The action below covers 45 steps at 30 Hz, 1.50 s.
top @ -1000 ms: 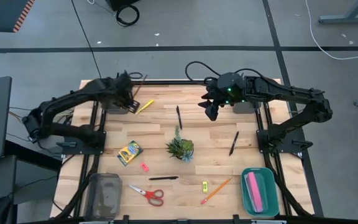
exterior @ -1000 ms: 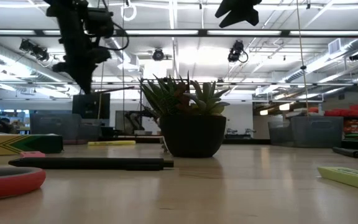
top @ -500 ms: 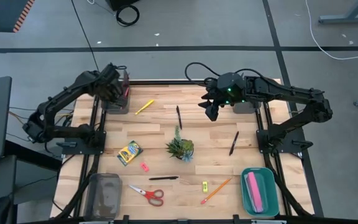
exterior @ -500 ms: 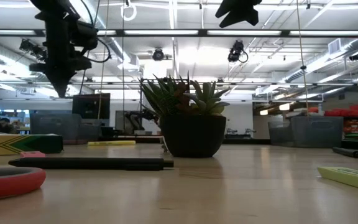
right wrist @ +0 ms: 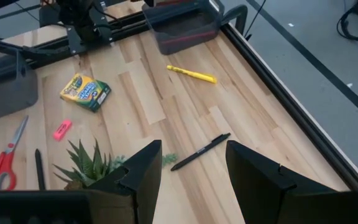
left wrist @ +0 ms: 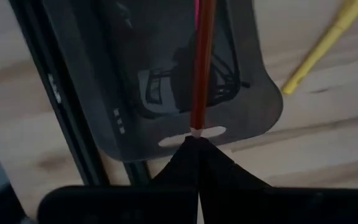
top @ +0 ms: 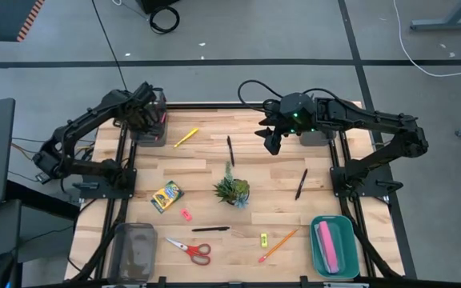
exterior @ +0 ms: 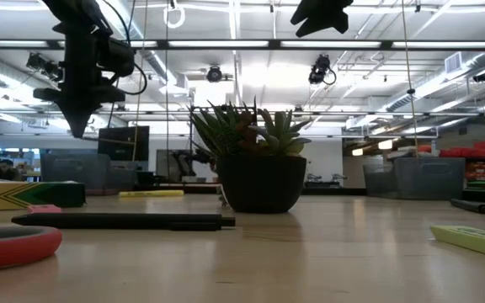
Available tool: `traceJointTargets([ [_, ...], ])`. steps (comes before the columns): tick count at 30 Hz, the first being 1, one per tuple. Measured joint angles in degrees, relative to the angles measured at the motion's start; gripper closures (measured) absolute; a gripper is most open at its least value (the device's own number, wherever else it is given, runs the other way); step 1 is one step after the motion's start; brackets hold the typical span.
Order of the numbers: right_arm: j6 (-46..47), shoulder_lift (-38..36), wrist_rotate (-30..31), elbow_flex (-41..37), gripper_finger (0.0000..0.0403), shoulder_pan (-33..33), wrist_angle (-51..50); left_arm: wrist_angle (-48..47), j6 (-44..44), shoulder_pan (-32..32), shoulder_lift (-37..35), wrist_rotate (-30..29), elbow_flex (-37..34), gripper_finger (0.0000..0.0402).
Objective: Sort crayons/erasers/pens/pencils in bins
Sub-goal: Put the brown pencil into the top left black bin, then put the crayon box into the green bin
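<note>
My left gripper (top: 152, 114) hangs over the dark grey bin (top: 152, 132) at the table's far left and is shut on a reddish-brown pencil (left wrist: 201, 68). My right gripper (top: 272, 144) is open and empty, held above a black pen (top: 230, 150) at the far middle. A yellow highlighter (top: 186, 137) lies beside the left bin. The crayon box (top: 166, 196), pink eraser (top: 186, 214), yellow eraser (top: 263, 238), orange pencil (top: 278, 246) and two more pens (top: 301, 183) (top: 210, 229) lie flat on the table. My left gripper pinches the pencil's near end (left wrist: 196, 129) between its two shut fingertips. The fingers point down from above, as the low view (exterior: 78, 126) shows. The pencil sticks out sideways from the fingertips, roughly level, over the bin's inside (left wrist: 160, 93). Whether its far end touches the bin, I cannot tell.
A potted plant (top: 232, 190) stands mid-table. Red-handled scissors (top: 190, 250) lie near the front. A translucent bin (top: 134, 250) stands at the near left. A teal bin (top: 333, 246) holding a pink thing stands at the near right. A second dark bin (top: 317, 136) stands at the far right.
My left gripper, shut on the reddish-brown pencil, has gone from beside the yellow highlighter toward the table's left edge and now hangs over the far-left dark bin, a little lower than half a second ago. The right arm has kept still.
</note>
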Motion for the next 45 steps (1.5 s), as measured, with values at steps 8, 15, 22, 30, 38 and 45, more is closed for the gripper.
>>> traceJointTargets([
  [8, -0.02, 0.0, 0.02, 0.0, 0.0218, 0.0, 0.0, -0.04, -3.58, 0.74, 1.52, -0.28, 0.0, 0.0401],
  [15, -0.07, 0.0, 0.02, 0.0, 0.0218, 0.0, 0.0, -1.07, -1.3, 0.74, 2.73, -0.47, 0.0, 0.04],
  [22, -0.09, 0.0, 0.02, -0.02, 0.0218, 0.0, 0.0, -1.78, -0.25, 0.74, 3.99, -0.49, 0.0, 0.0379],
  [30, 0.74, 0.0, 0.02, -0.02, 0.0218, 0.0, 0.0, -1.54, -0.33, 0.74, 3.99, -0.51, 0.0, 0.0286],
  [38, 0.85, 0.0, 0.02, -0.02, 0.0218, 0.0, 0.0, -1.72, 0.49, -0.23, 3.21, -0.51, 0.02, 0.0227],
  [45, 1.05, 0.0, 0.02, -0.02, 0.0218, 0.0, 0.0, 1.79, -1.31, -7.12, -0.56, 1.83, 0.04, 0.0222],
])
